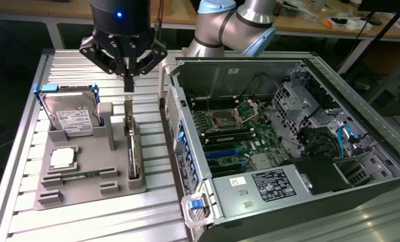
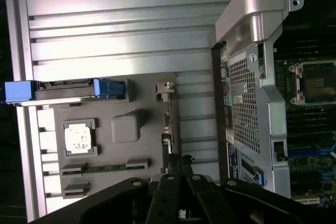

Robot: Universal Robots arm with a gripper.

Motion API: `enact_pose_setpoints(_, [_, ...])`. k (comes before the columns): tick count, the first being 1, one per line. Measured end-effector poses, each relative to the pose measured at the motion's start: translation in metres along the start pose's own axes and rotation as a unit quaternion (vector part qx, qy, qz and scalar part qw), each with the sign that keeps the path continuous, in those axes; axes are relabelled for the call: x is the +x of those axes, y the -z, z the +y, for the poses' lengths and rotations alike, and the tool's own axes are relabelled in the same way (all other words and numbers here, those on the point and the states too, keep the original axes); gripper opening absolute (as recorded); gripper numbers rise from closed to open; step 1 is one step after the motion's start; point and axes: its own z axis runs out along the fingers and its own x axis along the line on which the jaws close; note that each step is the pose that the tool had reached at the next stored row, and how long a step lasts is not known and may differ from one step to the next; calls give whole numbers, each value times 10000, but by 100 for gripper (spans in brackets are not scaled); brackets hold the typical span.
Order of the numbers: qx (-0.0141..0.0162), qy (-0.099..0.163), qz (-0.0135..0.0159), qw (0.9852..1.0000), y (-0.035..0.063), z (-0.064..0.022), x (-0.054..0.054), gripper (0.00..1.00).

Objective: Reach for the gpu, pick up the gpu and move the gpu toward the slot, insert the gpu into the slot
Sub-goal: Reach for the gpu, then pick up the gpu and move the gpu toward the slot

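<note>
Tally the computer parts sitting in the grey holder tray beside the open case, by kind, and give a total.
hard drive: 1
processor chip: 1
memory stick: 1
gpu: 1
Total: 4

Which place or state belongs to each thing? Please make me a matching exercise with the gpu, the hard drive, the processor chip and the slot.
Things:
1. gpu
2. hard drive
3. processor chip
4. slot

Places or states:
A. lying flat on the grey holder
B. blue strip on the motherboard inside the case
C. standing on its thin edge in the holder, on the side nearest the case
D. propped up, showing a white label

Pairs: 1-C, 2-D, 3-A, 4-B
</note>
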Motion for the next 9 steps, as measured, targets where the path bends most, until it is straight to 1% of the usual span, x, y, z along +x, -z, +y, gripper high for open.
enact_pose_setpoints(3, [0,-1,8,10000,0,-5,53,11])
enact_pose_setpoints(9, [1,-1,12,10000,0,-5,58,11])
